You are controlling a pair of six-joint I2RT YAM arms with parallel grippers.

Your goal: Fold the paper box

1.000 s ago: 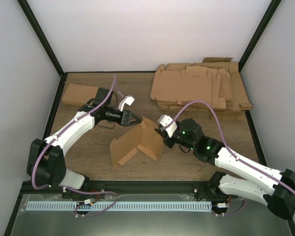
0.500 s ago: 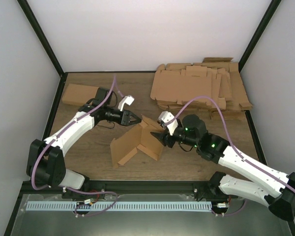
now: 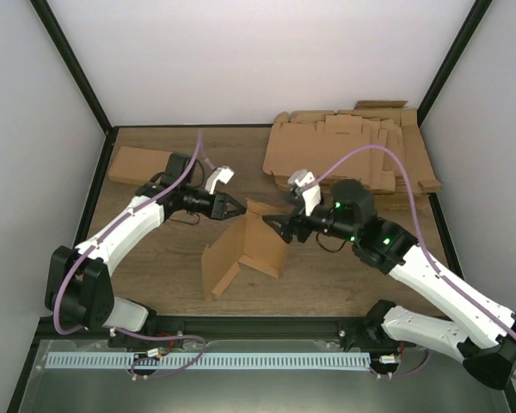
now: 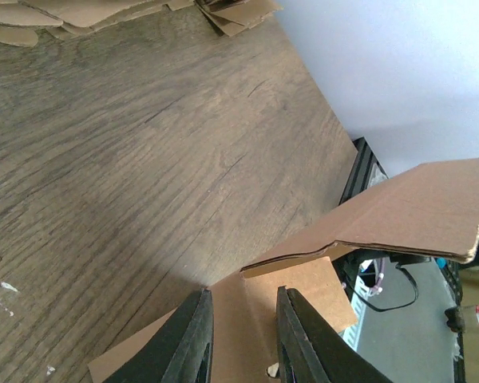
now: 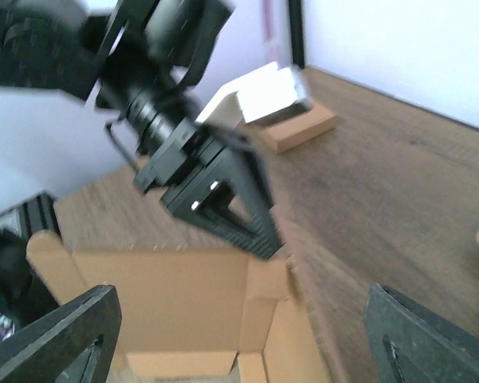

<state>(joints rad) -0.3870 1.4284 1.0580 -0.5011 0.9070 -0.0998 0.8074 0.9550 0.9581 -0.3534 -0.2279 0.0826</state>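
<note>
Nearest, just to the 6 o'clock side of the middle of the wooden table: the paper box, half raised, standing on its edges as a V. Apex toward 12 o'clock, mouth toward 6 o'clock. One wing down toward 7 o'clock, the other toward 5 o'clock, so no single long axis; the 7 o'clock wing seemingly the longer. At the apex, reaching in from 10 o'clock: the left gripper, narrow, pinching the top edge of the cardboard. In its wrist view, dark fingers close together with a sheet of the box between them. Just beside the apex, reaching in from 3 o'clock: the right gripper, spread wide, gripping nothing. In its own view, fingers at either edge of the picture, the paper box below and between them, the left gripper's head directly opposite. Farther off, at 10 o'clock near the back-left corner: a flat brown cardboard piece. At 1 o'clock, toward the back-right corner: the thick pile of cardboard sheets, well apart from the box.
</note>
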